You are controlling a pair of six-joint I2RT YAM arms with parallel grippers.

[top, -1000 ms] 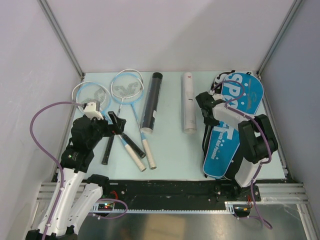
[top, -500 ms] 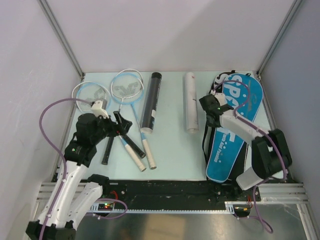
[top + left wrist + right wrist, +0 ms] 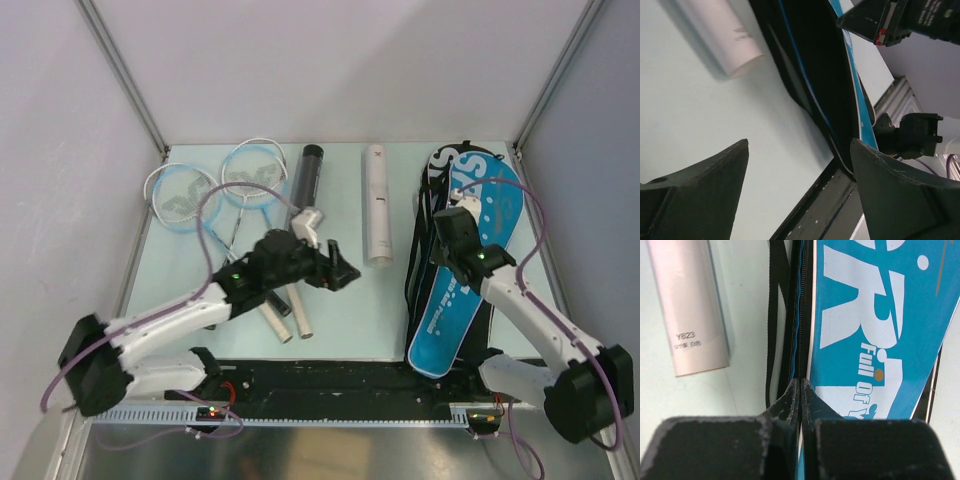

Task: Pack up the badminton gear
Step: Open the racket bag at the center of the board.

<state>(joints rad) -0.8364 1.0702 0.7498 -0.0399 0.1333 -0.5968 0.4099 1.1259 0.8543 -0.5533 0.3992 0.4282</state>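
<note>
Left claw (image 3: 797, 147) hangs spread wide over the bare table (image 3: 350, 320) near mid-frame in the overhead view, gripping nothing. Our right claw (image 3: 800, 385) is pressed together, its tips on the zipper (image 3: 801, 315) at the blue bag's (image 3: 478, 200) left edge. We cannot tell whether they pinch anything.

The rackets (image 3: 185, 195) lie in the upper left of the frame. They have slim shafts and oval heads rimmed in pale blue. We count four heads in two overlapping pairs; the handles run under the left arm, so we leave them uncounted. One long black tube (image 3: 310, 175) lies just right of the heads, its lower end hidden by that arm. One white tube (image 3: 377, 210) lies further right, apart. There are two bags, one blue with white lettering and a black strap (image 3: 772, 315), lying on a black one, filling the right of the frame.
</note>
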